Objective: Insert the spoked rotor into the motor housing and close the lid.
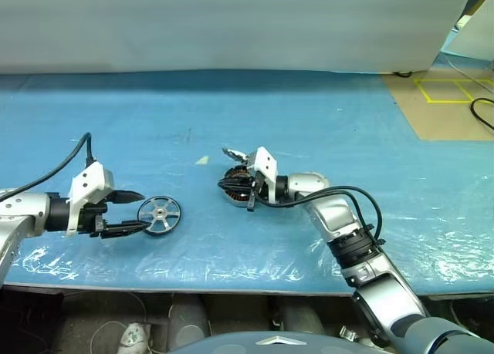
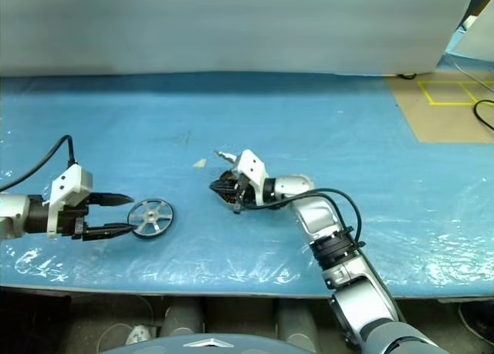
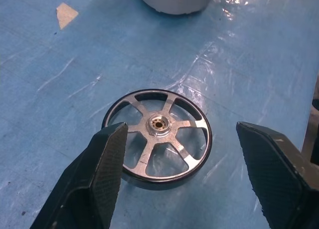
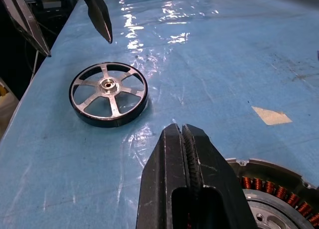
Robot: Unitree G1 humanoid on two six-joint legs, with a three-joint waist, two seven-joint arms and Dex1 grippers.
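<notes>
One spoked rotor (image 1: 159,214) lies flat on the blue surface (image 1: 309,130), beyond and below the spread fingers of the left claw (image 1: 133,212). One motor housing (image 4: 271,196), copper windings showing, sits right beside the right claw (image 4: 185,154), whose two fingers are pressed together.

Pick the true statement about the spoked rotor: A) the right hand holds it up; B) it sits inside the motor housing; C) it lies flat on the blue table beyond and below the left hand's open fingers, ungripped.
C: the spoked rotor lies flat on the blue table, the left hand open above and short of it, fingers not touching.
</notes>
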